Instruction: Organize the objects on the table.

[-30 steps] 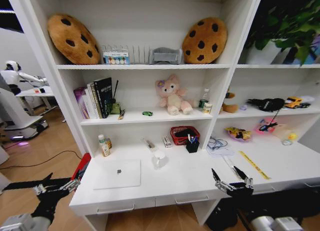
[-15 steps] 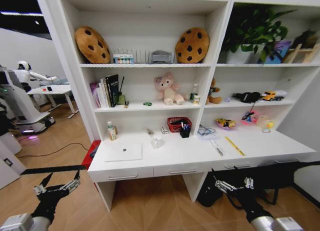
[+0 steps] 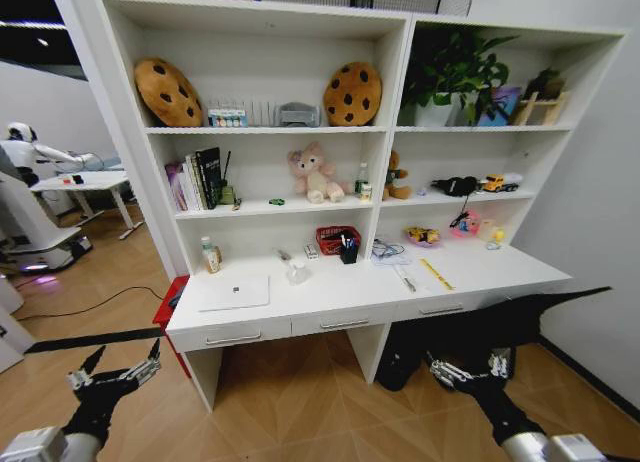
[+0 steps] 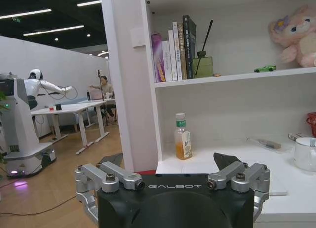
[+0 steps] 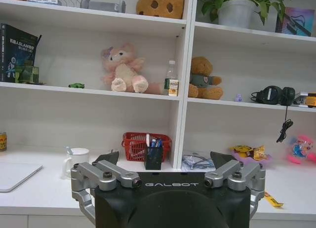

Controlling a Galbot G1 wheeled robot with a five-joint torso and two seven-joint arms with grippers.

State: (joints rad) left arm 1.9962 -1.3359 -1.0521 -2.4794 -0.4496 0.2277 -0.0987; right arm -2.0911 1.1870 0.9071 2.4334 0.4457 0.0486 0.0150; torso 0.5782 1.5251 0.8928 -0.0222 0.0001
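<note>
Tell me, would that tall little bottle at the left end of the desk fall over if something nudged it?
Probably. The bottle stands upright, tall and narrow on a small base, so a push near its cap would likely tip it. The desk looks smooth, so a low push might slide it instead.

"GALBOT" stands in pale letters on the black housing of the left pincer (image 4: 173,186) and again on the right pincer (image 5: 168,184). A black book (image 5: 17,48) on the shelf carries white lettering with "SLAM" legible. The bottle labels are too small to read.
</note>
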